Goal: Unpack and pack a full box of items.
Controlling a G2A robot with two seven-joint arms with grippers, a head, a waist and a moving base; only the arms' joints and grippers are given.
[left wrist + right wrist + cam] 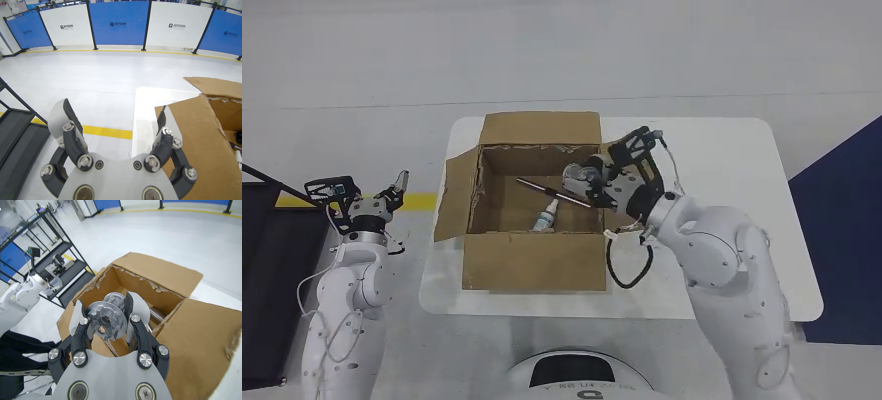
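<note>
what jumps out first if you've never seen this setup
The right gripper shut on a silver metal spool over the open cardboard box on the white table. Next, a thin rod and a small bottle lying in the box, and the left gripper open beside the table.

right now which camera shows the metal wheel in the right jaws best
The right wrist view: the metal wheel sits close and face-on, clamped between the right jaws above the box. The top view shows it small, over the open box. The left wrist view faces the box's outer flap instead.
</note>
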